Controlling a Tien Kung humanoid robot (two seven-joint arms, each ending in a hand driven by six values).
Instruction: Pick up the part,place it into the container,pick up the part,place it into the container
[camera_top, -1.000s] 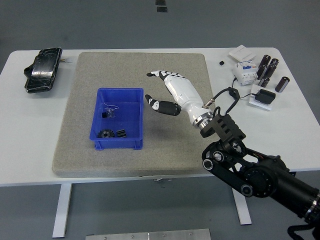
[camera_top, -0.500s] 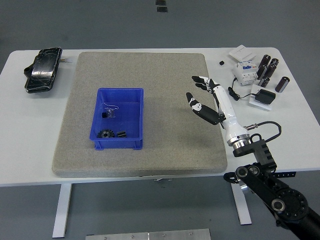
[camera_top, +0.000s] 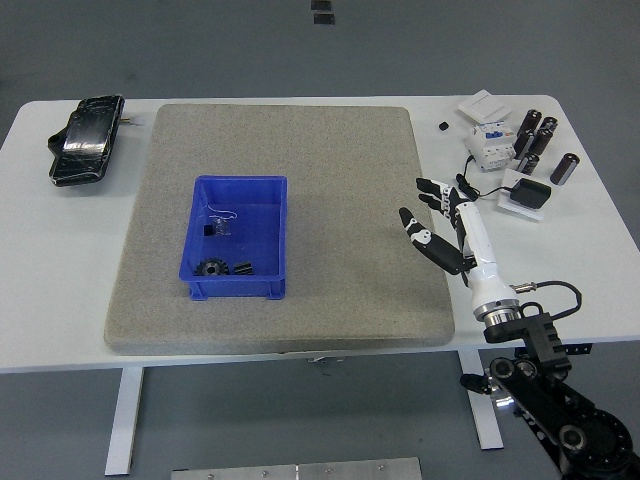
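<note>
Since a second ago the right hand (camera_top: 445, 225) has drawn back from beside the blue container (camera_top: 237, 238) to the right edge of the grey mat (camera_top: 330, 150), and its arm now enters from the lower right corner. Its fingers are spread and relaxed, holding nothing, with the thumb pointing left over the mat's edge and the fingertips aimed away from the robot.

Well to the left, the container sits on the mat's left half. Inside it lie a black gear (camera_top: 211, 267) and a smaller black part (camera_top: 244, 267) side by side at the near wall, plus a small clear piece with a thin wire (camera_top: 222, 222) near the middle; what that piece is cannot be made out at this size.

Just past the fingertips, on the bare white table (camera_top: 560, 250), are a white breaker-like block (camera_top: 489, 145), a cluster of black cylinders (camera_top: 537, 140) and a black adapter (camera_top: 529, 191) with its cable. A black pouch (camera_top: 86, 139) rests at the table's far left corner.
</note>
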